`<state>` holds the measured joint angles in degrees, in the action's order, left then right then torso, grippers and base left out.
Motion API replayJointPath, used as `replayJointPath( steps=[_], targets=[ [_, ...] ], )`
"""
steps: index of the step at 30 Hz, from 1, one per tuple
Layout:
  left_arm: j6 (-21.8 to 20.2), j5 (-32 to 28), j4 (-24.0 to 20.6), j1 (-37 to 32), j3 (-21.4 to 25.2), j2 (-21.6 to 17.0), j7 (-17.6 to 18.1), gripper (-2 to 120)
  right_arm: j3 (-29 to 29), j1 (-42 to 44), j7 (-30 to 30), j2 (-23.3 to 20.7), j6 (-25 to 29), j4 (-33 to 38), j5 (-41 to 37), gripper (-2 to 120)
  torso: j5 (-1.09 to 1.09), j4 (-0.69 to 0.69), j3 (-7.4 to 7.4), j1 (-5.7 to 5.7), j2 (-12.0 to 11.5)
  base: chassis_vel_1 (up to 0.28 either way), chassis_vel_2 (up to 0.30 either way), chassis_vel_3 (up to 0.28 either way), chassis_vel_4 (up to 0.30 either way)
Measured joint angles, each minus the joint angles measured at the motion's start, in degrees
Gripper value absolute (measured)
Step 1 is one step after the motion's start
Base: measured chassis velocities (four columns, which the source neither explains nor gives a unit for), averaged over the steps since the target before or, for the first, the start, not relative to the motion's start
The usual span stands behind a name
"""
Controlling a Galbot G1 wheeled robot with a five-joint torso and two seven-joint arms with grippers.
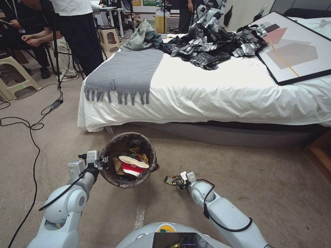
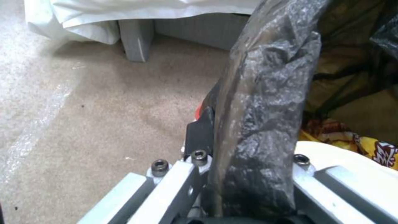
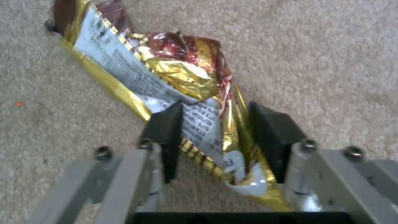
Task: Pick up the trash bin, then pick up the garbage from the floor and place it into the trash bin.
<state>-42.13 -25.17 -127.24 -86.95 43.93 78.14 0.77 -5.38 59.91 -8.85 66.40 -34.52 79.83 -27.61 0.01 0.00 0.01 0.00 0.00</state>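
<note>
Trash bin (image 1: pixel 128 160) held off the carpet (image 1: pixel 276 193) by the left tool (image 1: pixel 102 162), clamped onto the left rim through the dark bag liner (image 2: pixel 265 102); one black pad visible outside the wall in the left wrist view, liner bunched thick between the jaws. Already inside: a red-and-white paper cup (image 1: pixel 132 165), yellow-brown wrappers (image 1: pixel 139 153), something tan beneath. Bin hanging in front of the bed (image 1: pixel 207 89), tilted mouth-up toward the head camera.

Just to the right of the bin, low on the carpet: the right tool (image 1: pixel 180 179), jaws partly spread and straddling a gold-and-brown snack wrapper (image 3: pixel 182 87). Pads (image 3: pixel 168 137) either side of the crumpled foil near its lower end, seemingly not yet squeezed fully onto it; wrapper lying flat on the floor, most of its length reaching out past the fingertips.

Risks, judged from here:
- Thin foil flat on carpet: likely to slide or fold away as the pads come together, leaving a pinch on one edge only, or on nothing.
- Grip near one end: long free tail apt to swing and catch the bin's rim on the way over, pulling loose outside.
- Left hold on rim and slack liner only: bag could slip on the plastic, letting the bin sag or tip and spill the cup.
</note>
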Motion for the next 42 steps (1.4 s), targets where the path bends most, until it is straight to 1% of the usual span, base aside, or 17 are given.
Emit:
replayJointPath(
  steps=[1, 3, 4, 6, 8, 10, 11, 30, 33, 34, 35, 37, 38, 39, 40, 41, 42],
  targets=[
    [0.00, 0.00, 0.00, 0.00, 0.00, 0.00, 0.00, 0, 0.00, 0.00, 0.00, 0.00, 0.00, 0.00, 0.00, 39, 0.00, 0.00, 0.00, 0.00, 0.00, 0.000, 0.000, 0.000, 0.000],
    [0.00, 0.00, 0.00, 0.02, -0.02, 0.03, 0.00, 0, 0.65, 0.30, -0.08, -0.15, 0.28, 0.50, -0.04, 30, 0.00, 0.00, 0.00, 0.00, 0.00, 0.000, 0.000, 0.000, 0.000],
    [0.00, 0.00, 0.00, 0.02, -0.02, 0.03, 0.00, 0, 0.65, 0.30, -0.08, -0.15, 0.28, 0.50, -0.04, 30, 0.00, 0.00, 0.00, 0.00, 0.00, 0.000, 0.000, 0.000, 0.000],
    [0.00, 0.00, 0.01, 0.03, -0.04, 0.04, 0.00, 0, 1.02, 0.46, -0.15, -0.30, 0.54, 0.82, -0.04, 19, 0.00, 0.00, 0.00, 0.00, 0.00, 0.000, 0.000, 0.000, 0.000],
    [0.00, 0.00, 0.01, 0.03, -0.04, 0.04, 0.00, 0, 1.19, 0.52, -0.18, -0.38, 0.64, 0.97, -0.05, 18, 0.00, 0.00, 0.00, 0.00, 0.00, 0.000, 0.000, 0.000, 0.000],
    [0.00, 0.01, 0.03, 0.02, -0.05, 0.04, 0.00, 0, 1.52, 0.65, -0.23, -0.52, 0.85, 1.26, -0.08, 13, 0.00, 0.00, 0.00, 0.00, 0.00, 0.000, 0.000, 0.000, 0.000],
    [0.00, 0.02, 0.04, 0.02, -0.05, 0.05, 0.00, 0, 1.68, 0.70, -0.25, -0.57, 0.98, 1.38, -0.11, 0, 0.00, 0.00, 0.00, 0.00, 0.00, 0.000, 0.000, 0.000, 0.000],
    [0.00, 0.21, 0.05, -0.15, -0.18, 0.11, -0.05, 0, 5.41, 2.29, -1.11, 0.63, 2.07, 3.95, -1.39, 0, 0.00, 0.01, 0.00, 0.00, 0.00, 0.000, 0.000, 0.000, 0.000],
    [0.00, 0.16, 0.00, -0.02, -0.24, -0.09, -0.01, 0, 11.46, 4.92, -1.88, 0.92, 2.07, 10.26, -2.02, 0, -0.01, 0.01, 0.00, 0.00, 0.00, 0.000, 0.000, 0.000, 0.000],
    [0.00, 0.16, 0.00, -0.02, -0.24, -0.09, -0.01, 0, 11.46, 4.92, -1.88, 0.92, 2.07, 10.26, -2.02, 0, -0.01, 0.01, 0.00, 0.00, 0.00, 0.000, 0.000, 0.000, 0.000],
    [0.00, 0.16, -0.03, 0.02, -0.37, -0.11, -0.01, 0, 13.82, 6.00, -1.96, 0.96, 2.06, 13.22, -1.66, 0, 0.00, -0.01, 0.00, 0.00, 0.00, 0.000, 0.000, 0.000, 0.000],
    [0.00, 0.30, -0.04, 0.00, -1.00, -0.08, 0.00, 0, 20.22, 9.25, -2.49, 0.25, 1.60, 24.33, -0.49, 0, 0.00, -0.01, -0.01, 0.00, 0.00, 0.000, 0.000, 0.000, 0.000],
    [0.00, 0.30, -0.04, 0.00, -1.00, -0.08, 0.00, 0, 20.22, 9.25, -2.49, 0.25, 1.60, 24.33, -0.49, 0, 0.00, -0.01, -0.01, 0.00, 0.00, 0.000, 0.000, 0.000, 0.000],
    [0.00, 0.51, 0.02, -0.01, -1.30, 0.00, -0.01, 0, 21.68, 9.93, -3.00, -0.10, 1.04, 28.42, -0.76, 0, -0.01, -0.02, -0.01, 0.00, 0.00, 0.000, 0.000, 0.000, 0.000],
    [0.00, 1.02, 0.13, -0.02, -1.79, 0.20, -0.11, 0, 22.28, 10.13, -4.27, -0.99, -0.42, 35.22, -2.90, 0, 0.00, -0.01, -0.01, 0.00, 0.00, 0.000, 0.000, 0.000, 0.000],
    [0.00, 1.02, 0.13, -0.02, -1.79, 0.20, -0.11, 0, 22.28, 10.13, -4.27, -0.99, -0.42, 35.22, -2.90, 0, 0.00, -0.01, -0.01, 0.00, 0.00, 0.000, 0.000, 0.000, 0.000],
    [0.00, 1.28, 0.13, -0.03, -1.97, 0.30, -0.20, 0, 21.88, 9.52, -5.27, -1.86, -1.54, 39.20, -4.77, 0, -0.02, 0.00, -0.01, 0.00, 0.00, 0.000, 0.000, 0.000, 0.000]
  ],
)
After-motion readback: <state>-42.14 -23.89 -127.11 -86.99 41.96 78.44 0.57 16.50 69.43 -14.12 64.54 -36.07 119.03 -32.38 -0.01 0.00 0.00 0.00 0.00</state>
